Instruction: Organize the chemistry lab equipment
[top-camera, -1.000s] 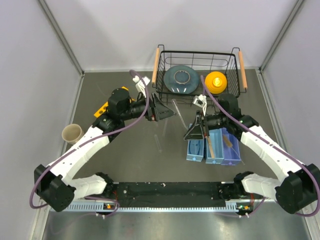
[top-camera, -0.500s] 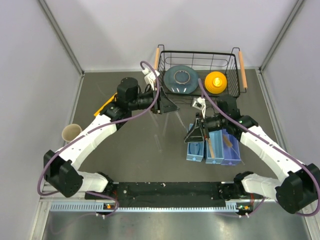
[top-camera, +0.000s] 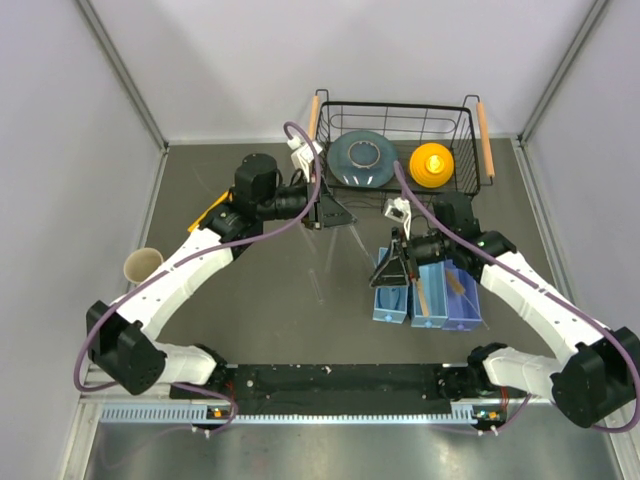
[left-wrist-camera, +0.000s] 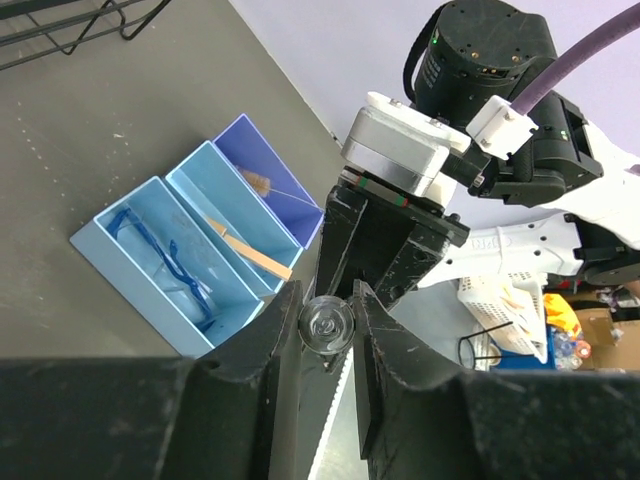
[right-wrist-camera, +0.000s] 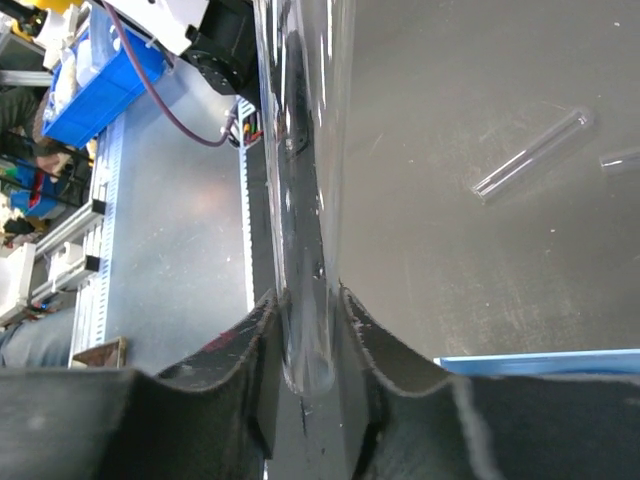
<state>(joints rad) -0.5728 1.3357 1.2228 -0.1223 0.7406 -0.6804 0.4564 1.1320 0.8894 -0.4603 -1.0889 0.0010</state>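
Left gripper (left-wrist-camera: 326, 300), pinching a glass tube (left-wrist-camera: 328, 326), has shifted only slightly; right gripper (right-wrist-camera: 306, 300) — clamping a second tube (right-wrist-camera: 300, 150) — barely shifts; neither racked.

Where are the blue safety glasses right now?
In the left wrist view, the safety glasses lie in the outermost light-blue bin on the left, beside the middle bin holding the wooden clamp.

Grey table (top-camera: 262, 325), basket (top-camera: 395, 103), bins (top-camera: 462, 310), cup (top-camera: 144, 267), glass tube (right-wrist-camera: 530, 152)
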